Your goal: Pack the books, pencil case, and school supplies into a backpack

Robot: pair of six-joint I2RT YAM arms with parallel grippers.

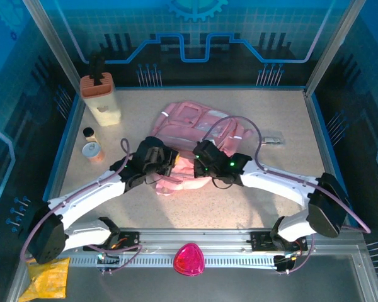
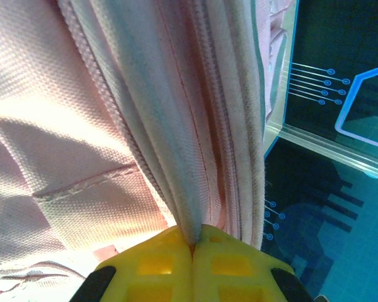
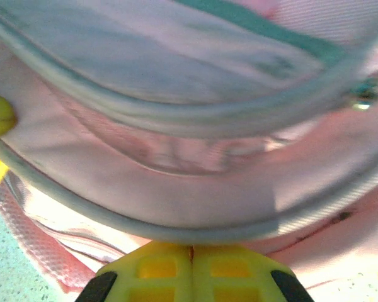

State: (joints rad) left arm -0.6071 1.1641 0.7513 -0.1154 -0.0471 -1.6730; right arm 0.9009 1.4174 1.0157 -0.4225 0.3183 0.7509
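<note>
Soft, floppy, prob. light backpack (image 1: 190, 123) lies mid-surface btw both arms; best gripped at stiffer zip seams/piping, where left tool (image 2: 192, 244) pinches a zip fold & right tool (image 3: 191, 250) clamps the piped rim.

The backpack (image 1: 186, 119) is soft pink with grey piping; the worktop (image 1: 290, 119) is speckled beige; the tall box (image 1: 102, 100) is beige, salmon-pink-topped.

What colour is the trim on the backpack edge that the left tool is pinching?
Pale grey trim on the pink backpack; clearest in the left wrist view.
</note>
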